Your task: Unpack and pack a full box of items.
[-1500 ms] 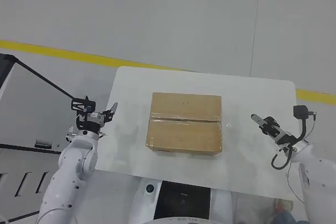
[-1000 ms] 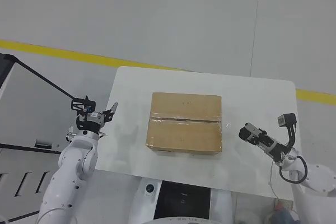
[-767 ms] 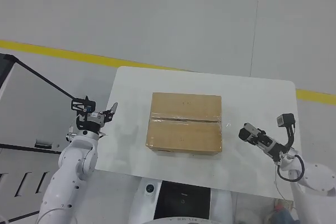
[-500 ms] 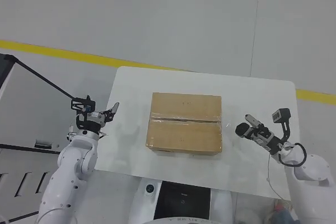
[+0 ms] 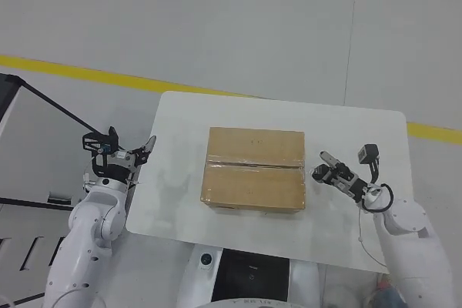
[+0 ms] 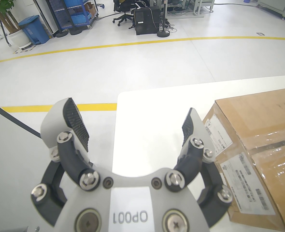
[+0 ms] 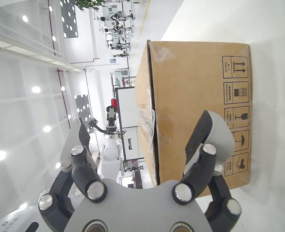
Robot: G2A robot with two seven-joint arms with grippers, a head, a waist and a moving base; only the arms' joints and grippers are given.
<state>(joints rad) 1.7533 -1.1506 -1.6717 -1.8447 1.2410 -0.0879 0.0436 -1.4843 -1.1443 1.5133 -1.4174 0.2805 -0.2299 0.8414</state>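
Observation:
A closed brown cardboard box sits in the middle of the white table, its top seam sealed with clear tape. The box carries white labels on the side facing my left gripper, which stands open and empty at the table's left edge, apart from the box. That gripper sits just off the left edge in the top view. My right gripper is open close to the box's right side. In the right wrist view its fingers straddle the top edge of the box, with handling symbols printed on that side.
White table surface lies bare around the box on all sides. A thin black bar slants in from the left near my left arm. Grey floor with a yellow line surrounds the table.
My right arm has swung in from the table's right edge toward the box, ending close to its right side. My left gripper has shifted slightly to the left.

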